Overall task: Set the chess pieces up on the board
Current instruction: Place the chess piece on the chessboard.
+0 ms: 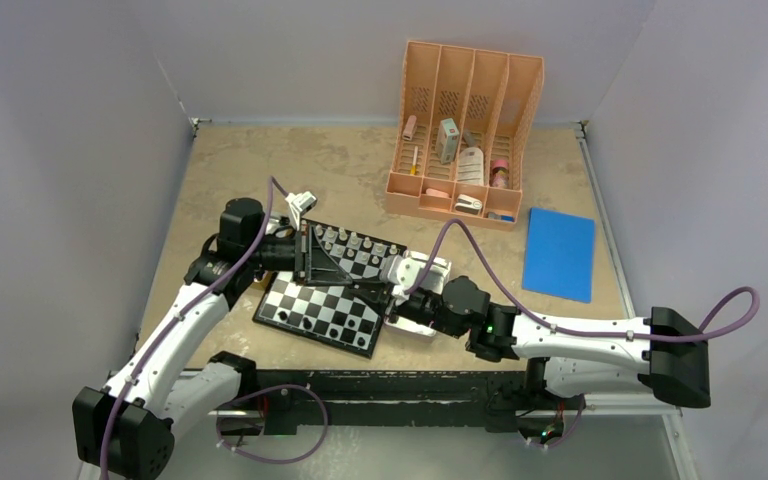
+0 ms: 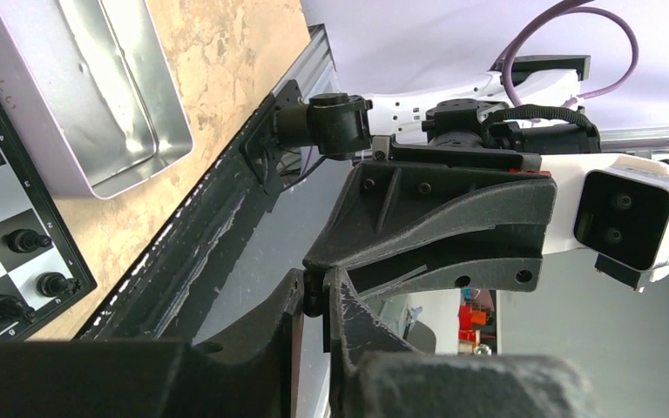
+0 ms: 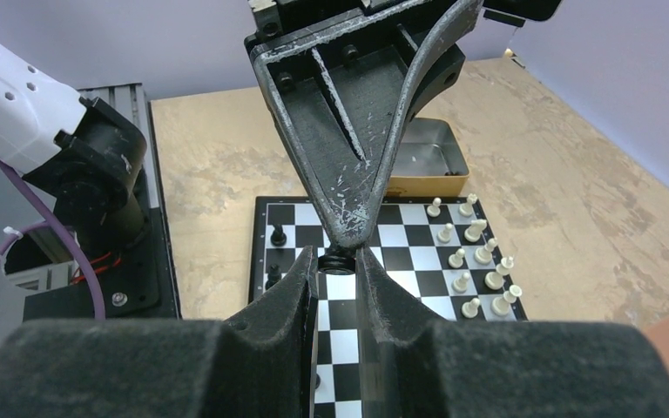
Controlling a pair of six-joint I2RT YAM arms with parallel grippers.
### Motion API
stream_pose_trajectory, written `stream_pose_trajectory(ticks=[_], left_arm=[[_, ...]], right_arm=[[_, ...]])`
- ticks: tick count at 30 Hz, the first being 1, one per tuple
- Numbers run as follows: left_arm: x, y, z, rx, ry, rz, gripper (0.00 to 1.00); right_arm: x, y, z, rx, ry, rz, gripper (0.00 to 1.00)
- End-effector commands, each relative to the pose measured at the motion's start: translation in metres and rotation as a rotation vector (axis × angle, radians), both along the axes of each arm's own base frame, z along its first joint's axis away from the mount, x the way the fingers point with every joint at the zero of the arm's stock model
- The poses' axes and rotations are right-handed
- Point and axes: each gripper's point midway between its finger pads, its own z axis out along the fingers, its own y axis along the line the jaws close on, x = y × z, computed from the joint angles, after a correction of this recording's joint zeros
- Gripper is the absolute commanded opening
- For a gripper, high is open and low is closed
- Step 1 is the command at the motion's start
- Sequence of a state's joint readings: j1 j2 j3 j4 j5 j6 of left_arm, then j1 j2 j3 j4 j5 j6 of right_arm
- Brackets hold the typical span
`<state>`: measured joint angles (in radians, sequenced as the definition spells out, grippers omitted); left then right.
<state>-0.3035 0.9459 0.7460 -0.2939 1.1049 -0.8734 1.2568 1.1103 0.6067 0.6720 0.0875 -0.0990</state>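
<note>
Piece in play: a small dark thing, which I take for a black chess piece (image 3: pixel 338 263), is held in the air over the board, right where my two arms meet.
Right arm: the right gripper (image 3: pixel 338 258) has its jaws clenched on that piece.
Left arm: the left gripper (image 2: pixel 315 292) has its jaws drawn nearly together at the same spot. I cannot tell whether they grip the piece yet.
Playing field: the board (image 3: pixel 409 261) lies askew near the front of the bench (image 1: pixel 250 170). The white pieces (image 3: pixel 476 228) stand in two ranks along one side, and a few black pieces (image 3: pixel 277 233) dot the opposite side. I judge the set-up part done.
Risk, drop: if one set of jaws lets go before the other has a firm hold, the tiny piece could fall and scatter the men standing below.
Risk, tug: if both arms pull at once, the piece could twist out or flick away.
Risk, sweep: the left arm reaches across the board, so a low retreat could topple the white ranks.
Tray: a silver metal tray (image 2: pixel 113 96) sits just beside the board's rim. What I see of its inside is bare metal.
Organiser: a peach file organiser (image 1: pixel 525 90) stands at the far edge, well apart from the board. Its compartments hold small pink, grey and white items too small to name.
Mat: a blue mat (image 1: pixel 558 253) lies flat near the organiser.
</note>
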Motion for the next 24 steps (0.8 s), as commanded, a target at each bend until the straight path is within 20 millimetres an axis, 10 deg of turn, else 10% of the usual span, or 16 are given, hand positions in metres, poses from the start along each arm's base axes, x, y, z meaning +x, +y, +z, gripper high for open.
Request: stream_pose_trajectory(ticks=[1,9,14,15,24], left_arm=[[0.003,-0.001,0.019,-0.018,-0.096,-0.003,0.04],[0.026,0.013,-0.002,0.180,-0.135,0.156,0.00],[0.039,0.031,-0.014,0.320,-0.158,0.292,0.00],[0.042,0.035,-0.018,0.353,-0.161,0.326,0.00],[0.050,0.062,-0.076,0.681,-0.090,0.490,0.00]], right_arm=[[0.000,0.001,0.022,0.060,-0.032,-0.003,0.20],[0.006,-0.002,0.021,0.071,0.013,-0.051,0.39],[0.010,-0.015,0.024,0.111,0.045,-0.098,0.74],[0.010,-0.019,0.026,0.122,0.052,-0.107,0.95],[0.011,-0.056,0.045,0.224,0.106,-0.182,0.99]])
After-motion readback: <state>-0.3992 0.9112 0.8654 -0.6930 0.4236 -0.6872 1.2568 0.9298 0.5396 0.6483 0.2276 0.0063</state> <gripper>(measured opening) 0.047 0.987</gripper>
